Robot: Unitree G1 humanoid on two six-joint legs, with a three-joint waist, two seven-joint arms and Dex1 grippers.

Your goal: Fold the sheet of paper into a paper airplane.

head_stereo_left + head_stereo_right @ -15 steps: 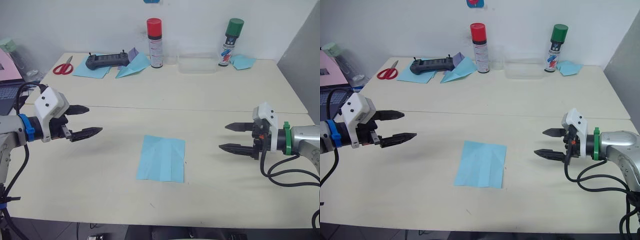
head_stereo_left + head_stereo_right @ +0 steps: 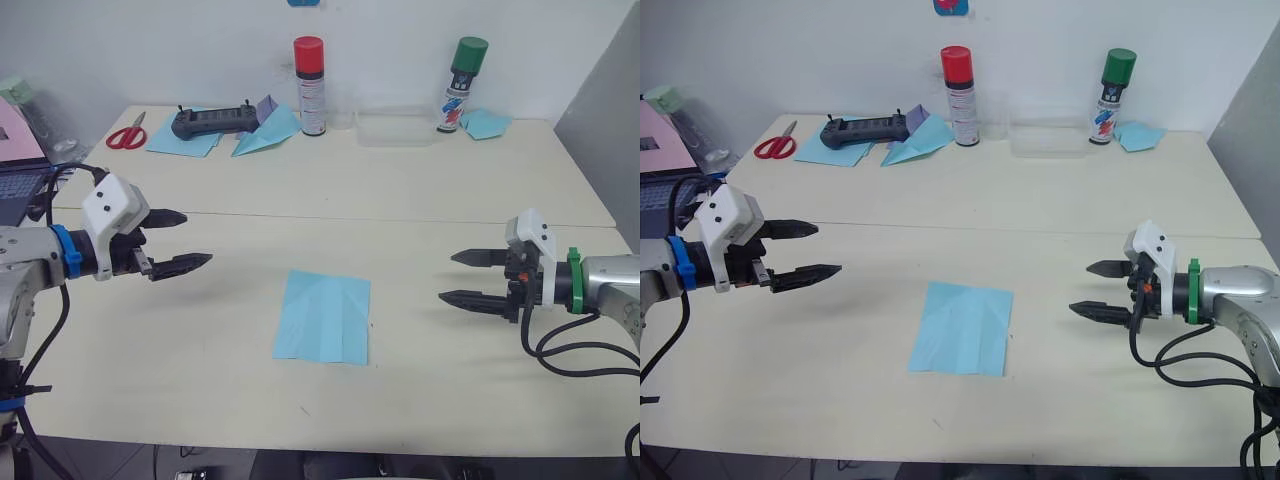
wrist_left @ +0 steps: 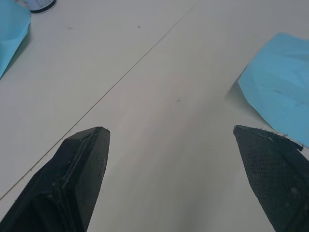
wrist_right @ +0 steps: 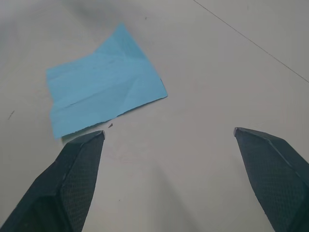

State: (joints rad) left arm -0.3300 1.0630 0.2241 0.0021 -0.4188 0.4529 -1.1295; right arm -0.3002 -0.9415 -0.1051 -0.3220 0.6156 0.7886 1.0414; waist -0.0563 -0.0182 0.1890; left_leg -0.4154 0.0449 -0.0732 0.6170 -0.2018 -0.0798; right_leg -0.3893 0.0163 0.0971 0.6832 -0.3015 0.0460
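Lying flat between both hands: sheet of paper point(image 2: 323, 316).

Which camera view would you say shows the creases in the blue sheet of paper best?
The right wrist view: the sheet of paper appears whole and large, creases clear. Both eye views show it whole but fainter; the left wrist view catches just one end.

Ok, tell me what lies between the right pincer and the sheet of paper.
Nothing but bare table: in the left eye view, the open right pincer hovers beside the flat sheet of paper, apart from it.
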